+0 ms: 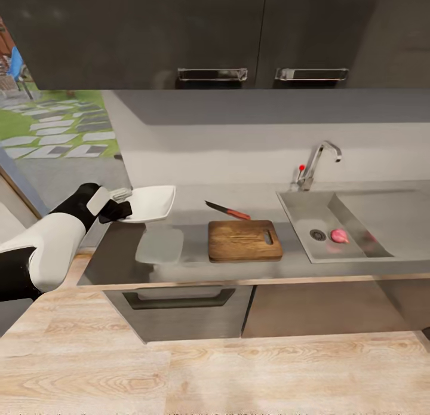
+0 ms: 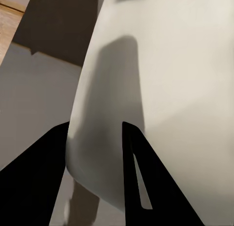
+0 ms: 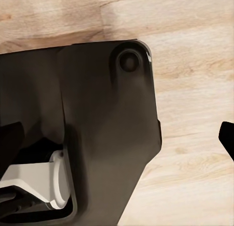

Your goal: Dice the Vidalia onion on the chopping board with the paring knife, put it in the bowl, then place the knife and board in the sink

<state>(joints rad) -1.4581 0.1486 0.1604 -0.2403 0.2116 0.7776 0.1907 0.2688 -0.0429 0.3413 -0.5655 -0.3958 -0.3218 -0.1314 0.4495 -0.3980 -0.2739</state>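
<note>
My left gripper (image 1: 119, 207) is shut on the rim of the white bowl (image 1: 149, 203), holding it a little above the left end of the grey countertop (image 1: 191, 257). In the left wrist view its dark fingers (image 2: 44, 177) straddle the bowl's (image 2: 170, 89) edge. The wooden chopping board (image 1: 245, 240) lies mid-counter, with the red-handled paring knife (image 1: 228, 211) just behind it. The pinkish Vidalia onion (image 1: 339, 236) rests in the sink (image 1: 292, 207) beside the drain. My right gripper (image 3: 117, 133) hangs open over my dark base and the wood floor.
A chrome tap (image 1: 313, 164) stands behind the sink, and the drainboard (image 1: 388, 215) extends right. Dark wall cabinets (image 1: 227, 33) hang above. A drawer front (image 1: 179, 298) sits under the counter. A doorway onto a garden (image 1: 54, 125) opens at the left.
</note>
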